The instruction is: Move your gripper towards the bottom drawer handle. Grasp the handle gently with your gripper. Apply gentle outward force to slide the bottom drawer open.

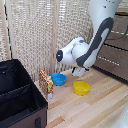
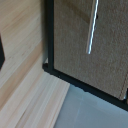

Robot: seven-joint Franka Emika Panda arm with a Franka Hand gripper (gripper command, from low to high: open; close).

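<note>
While the arm [image 1: 92, 47] hangs over the bowls, the approach step is barely begun. Handle [image 2: 92, 27] shows on the drawer [image 2: 85, 50] in the wrist view, probably the bottom one. Fingers unseen, can't tell their state. Next: close in on the handle.

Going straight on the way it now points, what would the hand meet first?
Probably the bottom drawer, on its brown front beside the bottom drawer handle, judging by the wrist view; depth is unclear.
</note>
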